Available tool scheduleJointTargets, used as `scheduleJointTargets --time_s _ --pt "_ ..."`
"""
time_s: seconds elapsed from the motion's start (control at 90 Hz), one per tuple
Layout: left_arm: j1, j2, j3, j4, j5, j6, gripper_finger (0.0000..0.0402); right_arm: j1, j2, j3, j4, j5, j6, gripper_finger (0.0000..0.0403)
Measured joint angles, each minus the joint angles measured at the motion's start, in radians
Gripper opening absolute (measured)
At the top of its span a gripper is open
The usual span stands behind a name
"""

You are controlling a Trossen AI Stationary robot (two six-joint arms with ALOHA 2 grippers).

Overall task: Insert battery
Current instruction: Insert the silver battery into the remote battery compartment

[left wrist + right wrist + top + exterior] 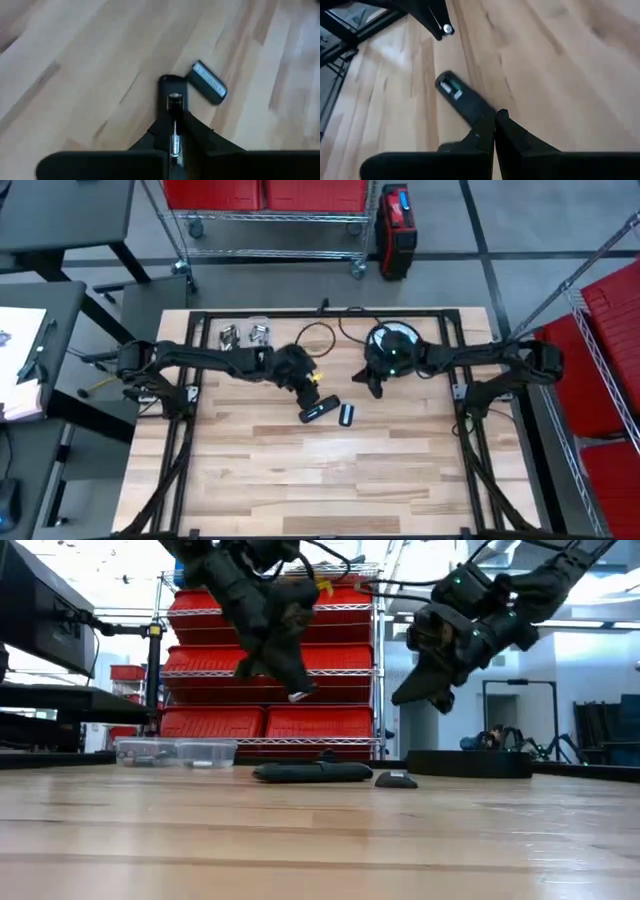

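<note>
Above a pale, plank-grained wooden table [330, 470], the left gripper [310, 387] hangs clear of the surface with its two dark fingers clamped on a slim cylindrical battery [174, 127], whose shiny metal end cap points out past the fingertips in the left wrist view. From table height the same silvery tip shows at the lower end of the tilted gripper, well above the wood.

Directly beneath it lies a flat, oblong black remote control [319, 411], matte and rounded at the ends, resting face down with its open battery bay visible as a lighter recess in the right wrist view. Just beside the remote, apart from it, sits the small rectangular black battery cover [346, 415], a smooth plastic slab lying flat on the boards.

The right gripper [375, 387] is held in the air near the remote's far side, its tapered dark fingers pressed together on nothing.

At the table's back edge stand two clear, shallow plastic containers [244, 334] holding small metallic pieces, and a round white-faced disc-shaped object [392, 343] with a black rim. Red storage bins [270, 660] on wire shelving fill the room behind.
</note>
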Motion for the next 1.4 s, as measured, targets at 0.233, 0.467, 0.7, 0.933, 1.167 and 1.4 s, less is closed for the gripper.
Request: scheduleJointTargets --time_s 0.233,0.467,0.7,0.933,1.167,1.4 --pt "-0.041 0.082 -0.021 0.095 -0.056 -0.075 0.0001 0.037 0.000 -0.005 0.016 0.000 0.010 0.0000" --pt "-0.087 0.150 -0.023 0.118 -0.044 -0.134 0.0001 0.067 0.000 -0.004 0.013 0.000 0.012 0.0000" --pt "-0.123 0.162 -0.022 0.096 -0.048 -0.100 0.0001 0.088 0.000 -0.004 0.012 0.000 0.012 0.0000" --pt "-0.125 0.163 -0.051 0.090 -0.079 -0.060 0.0001 0.087 0.000 -0.004 0.012 0.000 0.011 0.0000" --pt "-0.124 0.162 -0.074 0.108 -0.083 -0.035 0.0002 0.087 0.000 -0.004 0.012 0.000 0.010 0.0000" --pt "-0.124 0.162 -0.075 0.114 -0.080 0.025 0.0002 0.087 0.000 -0.004 0.013 0.000 0.010 0.0000"
